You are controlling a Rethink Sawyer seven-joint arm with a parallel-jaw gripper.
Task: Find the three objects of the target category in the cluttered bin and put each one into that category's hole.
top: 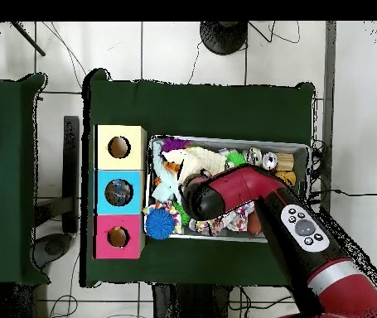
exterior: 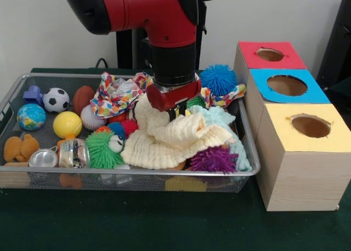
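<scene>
The wire mesh bin sits on the green table, full of clutter. One tan-brown plush animal lies at its front left corner; I see no other plush animals. My gripper hangs over the middle of the bin, its tip down against the cream cloth, which hides how it stands. The red-topped box with its round hole stands at the far right of the bin, and also shows in the overhead view. In the overhead view the arm's wrist covers the gripper.
The blue-topped box's hole and the yellow-topped box's hole are nearer the camera. The bin holds a soccer ball, globe ball, yellow ball, green, purple and blue spiky balls and a patterned cloth.
</scene>
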